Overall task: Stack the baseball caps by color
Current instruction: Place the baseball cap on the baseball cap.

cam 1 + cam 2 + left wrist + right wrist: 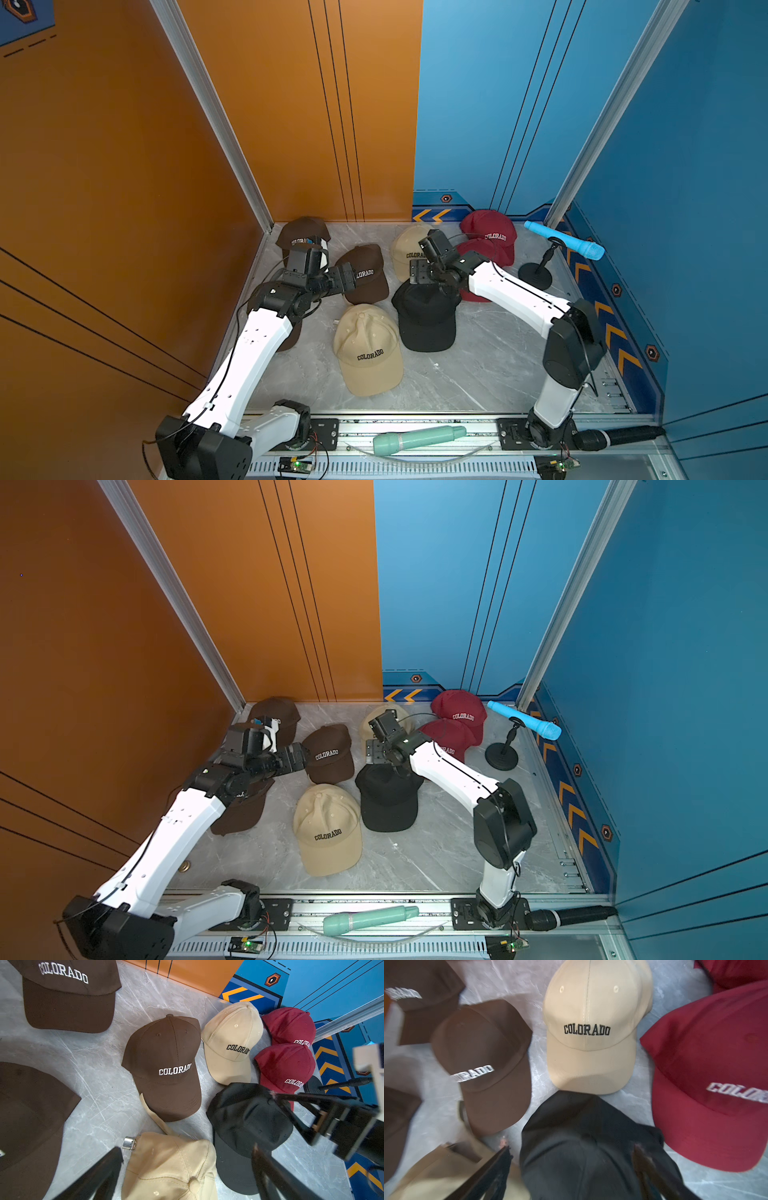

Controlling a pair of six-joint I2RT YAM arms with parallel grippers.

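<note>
Several baseball caps lie on the grey marble table [490, 365]. A brown cap [303, 232] lies in the back left corner, another brown cap [368, 274] right of it, and a third brown cap [243, 812] lies partly under the left arm. One beige cap [368, 349] is in front, another beige cap [409, 249] at the back. Two dark red caps [490, 232] overlap at the back right. My right gripper [573, 1155] is open, its fingers either side of the crown of the black cap [426, 320]. My left gripper [187, 1167] hangs open above the front beige cap [170, 1167].
A blue toy microphone [565, 245] rests on a black stand [535, 276] at the right wall. A green microphone [415, 440] and a black microphone [619, 436] lie on the front rail. Orange and blue walls close in the left, back and right.
</note>
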